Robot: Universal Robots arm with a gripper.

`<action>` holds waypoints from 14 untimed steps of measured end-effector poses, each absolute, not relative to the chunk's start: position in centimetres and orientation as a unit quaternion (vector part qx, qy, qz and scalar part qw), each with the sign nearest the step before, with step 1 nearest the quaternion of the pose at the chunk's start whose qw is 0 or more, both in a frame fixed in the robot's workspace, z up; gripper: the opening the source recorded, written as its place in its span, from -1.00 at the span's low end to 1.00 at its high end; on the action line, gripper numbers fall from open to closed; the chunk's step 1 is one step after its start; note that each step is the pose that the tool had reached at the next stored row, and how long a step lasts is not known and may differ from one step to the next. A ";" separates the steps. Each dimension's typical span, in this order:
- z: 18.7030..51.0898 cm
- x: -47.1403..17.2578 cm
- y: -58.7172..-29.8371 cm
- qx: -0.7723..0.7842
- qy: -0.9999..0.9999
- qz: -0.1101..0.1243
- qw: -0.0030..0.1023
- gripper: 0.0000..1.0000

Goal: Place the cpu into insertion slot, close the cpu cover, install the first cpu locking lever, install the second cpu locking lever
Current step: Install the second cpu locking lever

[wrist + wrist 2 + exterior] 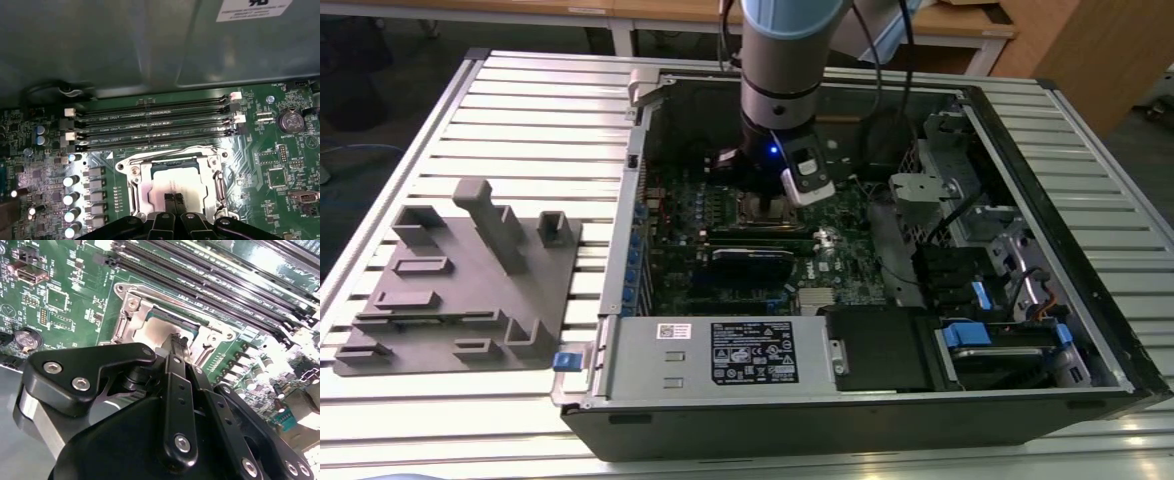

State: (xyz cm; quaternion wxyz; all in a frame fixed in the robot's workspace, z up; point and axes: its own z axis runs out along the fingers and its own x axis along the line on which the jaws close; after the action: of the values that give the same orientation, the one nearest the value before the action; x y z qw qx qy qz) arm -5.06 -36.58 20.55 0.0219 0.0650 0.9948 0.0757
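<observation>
Open computer case lay on the slatted table, filling the centre and right of the exterior view; grey fixture block at mid-left. Green motherboard inside. Arm came down from top centre. Gripper stood clenched, fingertips together, over the cpu, seated in the insertion slot. Cpu cover lay closed around it, lower centre of the first wrist view.
</observation>
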 end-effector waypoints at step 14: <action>21.5 -4.7 -36.3 0.064 0.995 0.076 0.020 -0.79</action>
State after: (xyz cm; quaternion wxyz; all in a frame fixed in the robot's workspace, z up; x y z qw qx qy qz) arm -4.68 -36.31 21.52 0.0200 0.0640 0.9949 0.0759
